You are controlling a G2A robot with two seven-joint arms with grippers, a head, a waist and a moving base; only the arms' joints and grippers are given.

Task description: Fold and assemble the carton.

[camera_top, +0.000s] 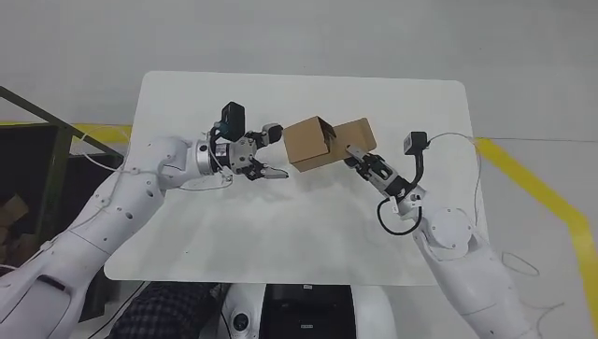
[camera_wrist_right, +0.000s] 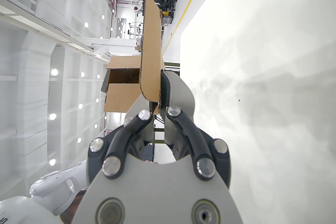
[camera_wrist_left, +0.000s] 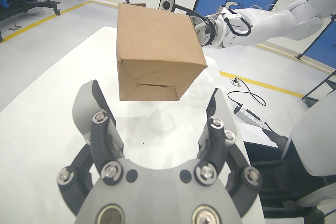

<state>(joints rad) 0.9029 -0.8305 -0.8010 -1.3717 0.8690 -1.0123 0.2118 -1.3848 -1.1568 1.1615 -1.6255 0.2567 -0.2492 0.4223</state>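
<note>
A brown cardboard carton (camera_top: 327, 142) hangs in the air above the middle of the white table (camera_top: 308, 236). My right gripper (camera_top: 353, 158) is shut on one of its flaps (camera_wrist_right: 151, 51), pinching the cardboard edge between its fingers (camera_wrist_right: 165, 93). The carton (camera_wrist_left: 155, 54) faces my left gripper with its folded end, whose flaps meet at a slit. My left gripper (camera_wrist_left: 155, 101) is open, a short way from that end and not touching it; from above the left gripper (camera_top: 264, 155) is just left of the carton.
The table's front half is bare white surface. Past the table's edge lie a cable and a small power unit (camera_wrist_left: 249, 114) on the floor. Yellow floor lines (camera_top: 528, 176) run beside the table. A dark rack (camera_top: 28, 152) stands at the left.
</note>
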